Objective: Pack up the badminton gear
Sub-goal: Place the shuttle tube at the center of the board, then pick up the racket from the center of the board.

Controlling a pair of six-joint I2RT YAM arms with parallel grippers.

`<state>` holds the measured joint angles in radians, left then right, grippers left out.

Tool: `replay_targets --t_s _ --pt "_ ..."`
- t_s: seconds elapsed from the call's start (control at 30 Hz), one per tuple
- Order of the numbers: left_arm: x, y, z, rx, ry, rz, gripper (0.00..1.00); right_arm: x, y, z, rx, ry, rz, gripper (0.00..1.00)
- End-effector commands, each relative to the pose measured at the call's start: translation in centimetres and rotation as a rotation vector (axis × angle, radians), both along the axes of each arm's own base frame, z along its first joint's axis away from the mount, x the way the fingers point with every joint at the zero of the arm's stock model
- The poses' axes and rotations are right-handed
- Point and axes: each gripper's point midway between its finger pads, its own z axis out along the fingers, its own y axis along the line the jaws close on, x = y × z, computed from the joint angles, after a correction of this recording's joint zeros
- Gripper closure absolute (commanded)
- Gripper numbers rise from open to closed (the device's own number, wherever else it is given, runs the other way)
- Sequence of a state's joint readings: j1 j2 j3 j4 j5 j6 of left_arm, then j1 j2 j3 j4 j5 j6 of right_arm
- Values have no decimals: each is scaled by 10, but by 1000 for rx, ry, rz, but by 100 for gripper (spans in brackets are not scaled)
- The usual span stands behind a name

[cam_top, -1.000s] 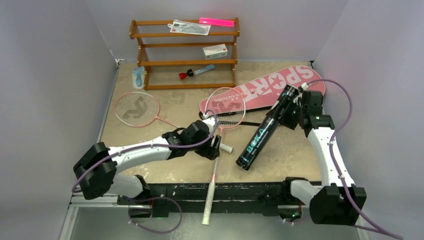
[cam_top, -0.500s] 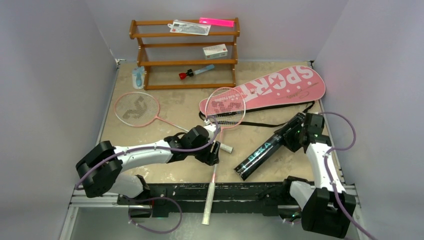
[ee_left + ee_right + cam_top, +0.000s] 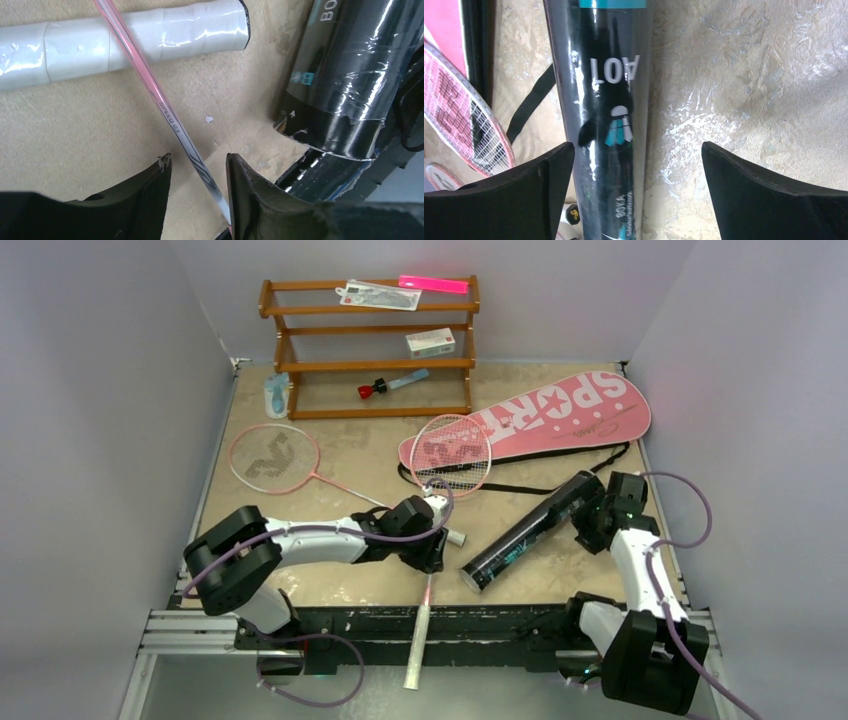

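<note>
Left gripper [image 3: 197,162] sits low over the tan tabletop [image 3: 75,125], jaws apart, straddling the thin shaft of the pink-framed racket [image 3: 167,112] without clamping it. Right gripper [image 3: 638,150] is spread wide; the long black glossy tube [image 3: 604,75] lies flat on the table between its fingers, ungripped.

Soft, even overhead light fills the top view; shadows are faint. In both wrist views white glare streaks the glossy black tube [image 3: 350,65], and the near tool fingers [image 3: 499,200] blur darkly.
</note>
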<state>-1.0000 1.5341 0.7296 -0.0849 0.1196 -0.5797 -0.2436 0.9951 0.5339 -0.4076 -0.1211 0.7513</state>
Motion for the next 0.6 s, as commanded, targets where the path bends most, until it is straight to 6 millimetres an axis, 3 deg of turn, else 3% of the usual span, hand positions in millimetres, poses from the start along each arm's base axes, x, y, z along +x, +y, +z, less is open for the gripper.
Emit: replay_targets --t_s 0.0,0.13,0.37,0.57 --pt "12 -16 9 -34 -24 26 66 7 -5 34 -51 -86 36 1" --pt "21 -11 24 -15 -87 33 100 15 9 79 -90 -253 214 2" --pt "33 3 106 -101 -263 60 100 3 83 149 151 -525 585 19" --pt "39 5 139 -144 -323 83 100 -10 121 185 259 -667 735 30"
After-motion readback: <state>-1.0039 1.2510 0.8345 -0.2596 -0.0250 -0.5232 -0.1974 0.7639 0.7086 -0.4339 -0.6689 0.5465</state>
